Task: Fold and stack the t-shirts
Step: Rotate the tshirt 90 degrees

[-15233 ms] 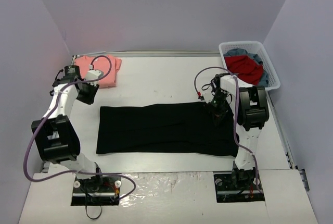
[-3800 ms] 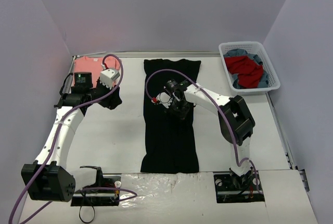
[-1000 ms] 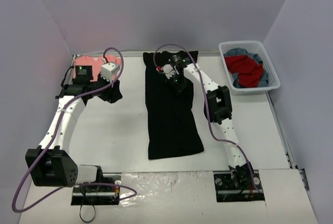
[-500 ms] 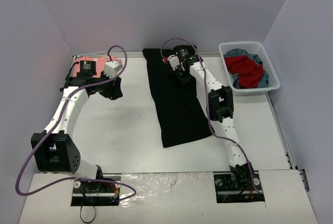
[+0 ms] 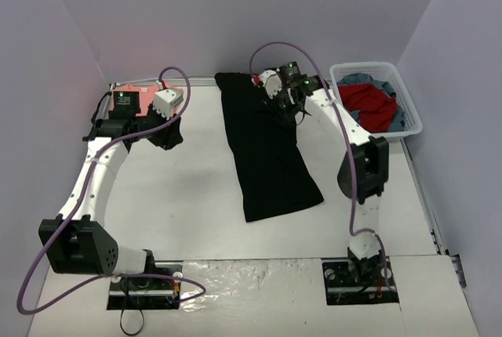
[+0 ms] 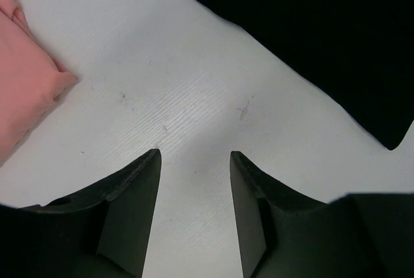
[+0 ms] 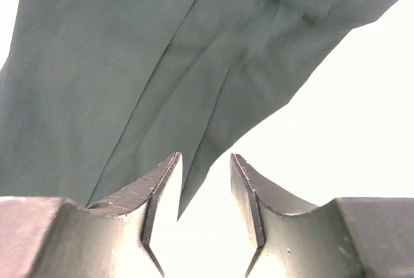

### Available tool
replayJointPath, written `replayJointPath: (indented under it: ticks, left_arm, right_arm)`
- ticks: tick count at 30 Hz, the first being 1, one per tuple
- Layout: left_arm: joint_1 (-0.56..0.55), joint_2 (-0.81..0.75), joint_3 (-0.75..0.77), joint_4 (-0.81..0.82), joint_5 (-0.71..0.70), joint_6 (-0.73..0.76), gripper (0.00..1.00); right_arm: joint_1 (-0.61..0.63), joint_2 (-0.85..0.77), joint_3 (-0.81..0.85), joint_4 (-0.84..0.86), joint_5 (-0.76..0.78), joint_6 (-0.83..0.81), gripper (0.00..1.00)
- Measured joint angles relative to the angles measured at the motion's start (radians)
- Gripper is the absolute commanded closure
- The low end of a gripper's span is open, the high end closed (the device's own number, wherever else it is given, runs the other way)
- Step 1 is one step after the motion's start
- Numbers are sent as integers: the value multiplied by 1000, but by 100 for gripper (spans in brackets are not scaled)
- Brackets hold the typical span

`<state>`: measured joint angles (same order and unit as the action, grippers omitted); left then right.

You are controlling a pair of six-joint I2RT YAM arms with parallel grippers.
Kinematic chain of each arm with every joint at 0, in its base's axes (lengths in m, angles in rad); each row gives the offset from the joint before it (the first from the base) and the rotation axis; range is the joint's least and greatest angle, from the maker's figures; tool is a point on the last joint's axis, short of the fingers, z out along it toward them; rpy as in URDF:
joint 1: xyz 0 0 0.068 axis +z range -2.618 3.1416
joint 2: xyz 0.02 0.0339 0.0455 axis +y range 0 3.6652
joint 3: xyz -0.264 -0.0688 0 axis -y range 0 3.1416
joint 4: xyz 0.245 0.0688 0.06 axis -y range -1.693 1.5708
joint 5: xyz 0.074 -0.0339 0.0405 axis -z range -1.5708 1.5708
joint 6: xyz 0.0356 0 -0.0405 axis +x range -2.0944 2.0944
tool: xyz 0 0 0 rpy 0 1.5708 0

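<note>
Two grippers, both spread and empty. Your left gripper (image 6: 194,154) hovers over the surface (image 5: 180,196) by the far-left corner, between pink t-shirt (image 6: 22,90) and black t-shirt (image 5: 267,149). Your right gripper (image 7: 206,156) hangs over the black t-shirt's end at the far edge.

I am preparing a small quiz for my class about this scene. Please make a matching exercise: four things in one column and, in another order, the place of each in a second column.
Things
1. black t-shirt
2. pink t-shirt
3. white basket
4. red garment

Places
A. inside the basket
B. far left corner of the table
C. far right corner of the table
D. a long strip down the middle of the table

Pairs: 1-D; 2-B; 3-C; 4-A
</note>
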<state>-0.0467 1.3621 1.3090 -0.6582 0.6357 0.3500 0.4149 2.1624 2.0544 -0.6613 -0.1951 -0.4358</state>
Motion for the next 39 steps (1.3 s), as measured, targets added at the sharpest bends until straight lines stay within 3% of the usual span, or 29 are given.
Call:
replayJointPath:
  ticks: [7, 15, 29, 39]
  left_arm:
    - [0, -71, -68, 13, -32, 19, 54]
    - [1, -111, -184, 40, -57, 16, 51]
    - [22, -175, -203, 82, -61, 4, 50]
    - [34, -193, -226, 96, -63, 3, 49]
  right_arm:
    - [69, -338, -443, 1, 29, 0, 70]
    - [169, -446, -796, -37, 36, 11, 70]
    - [183, -460, -897, -29, -15, -10, 63]
    - [190, -355, -896, -20, -33, -18, 61]
